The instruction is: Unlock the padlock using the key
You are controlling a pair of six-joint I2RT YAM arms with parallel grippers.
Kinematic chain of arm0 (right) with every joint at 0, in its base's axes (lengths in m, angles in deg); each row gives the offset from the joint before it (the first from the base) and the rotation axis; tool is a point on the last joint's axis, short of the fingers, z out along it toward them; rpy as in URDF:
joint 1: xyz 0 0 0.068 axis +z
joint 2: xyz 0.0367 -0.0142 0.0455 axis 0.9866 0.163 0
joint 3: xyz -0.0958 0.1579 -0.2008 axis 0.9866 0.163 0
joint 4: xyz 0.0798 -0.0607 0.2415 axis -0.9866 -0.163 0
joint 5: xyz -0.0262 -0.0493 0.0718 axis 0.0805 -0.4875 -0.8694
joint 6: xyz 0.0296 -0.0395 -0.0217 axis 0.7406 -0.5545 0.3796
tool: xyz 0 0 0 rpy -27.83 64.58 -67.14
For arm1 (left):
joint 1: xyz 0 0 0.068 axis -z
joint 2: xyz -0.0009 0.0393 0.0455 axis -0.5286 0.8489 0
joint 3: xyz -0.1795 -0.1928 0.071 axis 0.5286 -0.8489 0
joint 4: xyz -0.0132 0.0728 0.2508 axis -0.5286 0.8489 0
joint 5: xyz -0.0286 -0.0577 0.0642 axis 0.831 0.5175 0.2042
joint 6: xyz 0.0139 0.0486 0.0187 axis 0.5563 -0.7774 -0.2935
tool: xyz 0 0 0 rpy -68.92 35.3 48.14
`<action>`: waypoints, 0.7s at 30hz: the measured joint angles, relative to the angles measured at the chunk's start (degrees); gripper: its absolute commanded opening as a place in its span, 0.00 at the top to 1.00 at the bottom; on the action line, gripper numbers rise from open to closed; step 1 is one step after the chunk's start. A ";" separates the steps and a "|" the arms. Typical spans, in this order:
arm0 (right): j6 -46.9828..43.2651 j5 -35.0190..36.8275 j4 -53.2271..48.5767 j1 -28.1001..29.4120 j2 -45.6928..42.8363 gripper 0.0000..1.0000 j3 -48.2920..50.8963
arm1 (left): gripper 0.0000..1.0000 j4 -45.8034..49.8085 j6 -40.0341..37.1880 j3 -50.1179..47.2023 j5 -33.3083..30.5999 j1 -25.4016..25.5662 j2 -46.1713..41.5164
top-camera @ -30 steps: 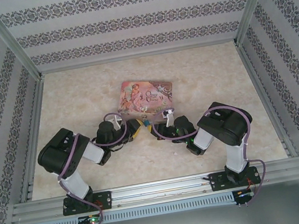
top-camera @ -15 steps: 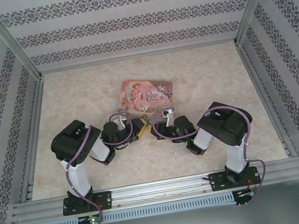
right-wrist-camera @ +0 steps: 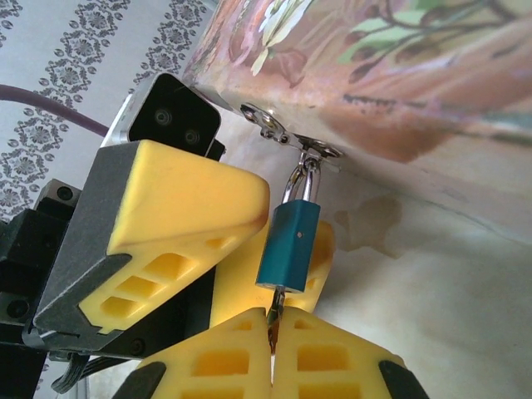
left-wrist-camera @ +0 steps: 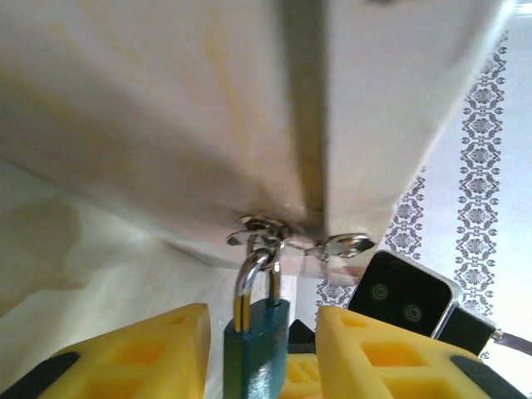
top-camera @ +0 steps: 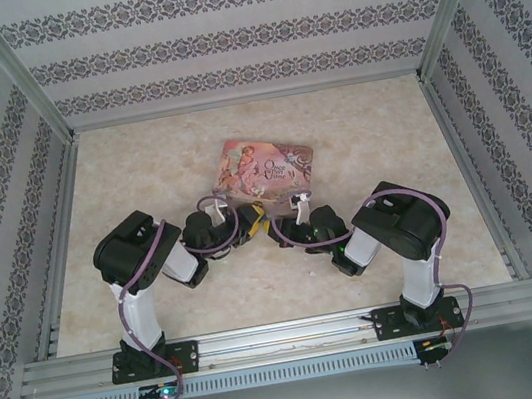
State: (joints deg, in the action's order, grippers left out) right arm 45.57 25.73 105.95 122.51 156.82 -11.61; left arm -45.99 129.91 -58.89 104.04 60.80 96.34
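The teal-blue padlock [left-wrist-camera: 256, 349] hangs by its metal loop from the clasp [left-wrist-camera: 291, 237] of the pink tin [top-camera: 263, 168]. My left gripper [left-wrist-camera: 262, 337] is open, its yellow fingers [left-wrist-camera: 141, 353] on either side of the lock body with a narrow gap on each side. In the right wrist view the padlock [right-wrist-camera: 293, 245] sits just above my right gripper [right-wrist-camera: 273, 322], which is shut on the key [right-wrist-camera: 275, 309]. The key's tip is in the bottom of the lock. From above, the left gripper [top-camera: 250, 224] and right gripper [top-camera: 274, 231] meet in front of the tin.
The tin lies mid-table on the marbled tabletop [top-camera: 367, 133], tilted slightly. Patterned walls [top-camera: 221, 40] and metal frame rails [top-camera: 278, 339] enclose the workspace. The right wrist's camera housing [left-wrist-camera: 403, 295] sits close behind the left fingers.
The left arm has moved right towards the padlock and its jaws have narrowed round the lock. The tin has turned slightly. The right gripper has held still on the key.
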 measured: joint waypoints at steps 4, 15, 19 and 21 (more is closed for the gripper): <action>0.66 0.15 -0.02 0.00 -0.24 1.00 0.00 | 0.75 -0.13 0.09 0.35 0.00 0.00 0.20; 0.83 1.36 -0.46 0.00 -3.02 0.74 2.16 | 0.92 0.72 0.28 0.50 -0.76 0.31 0.00; -0.66 3.26 -0.74 0.00 -8.31 0.66 5.92 | 0.94 7.45 -0.44 0.46 -2.75 0.68 -4.94; -2.03 4.31 -1.66 0.00 -11.19 0.65 7.26 | 0.94 11.32 -0.92 0.46 -3.61 1.01 -8.79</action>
State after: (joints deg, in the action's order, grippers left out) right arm 43.54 30.03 104.29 122.51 145.63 -4.35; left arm -34.66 128.99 -58.43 100.43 61.80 87.55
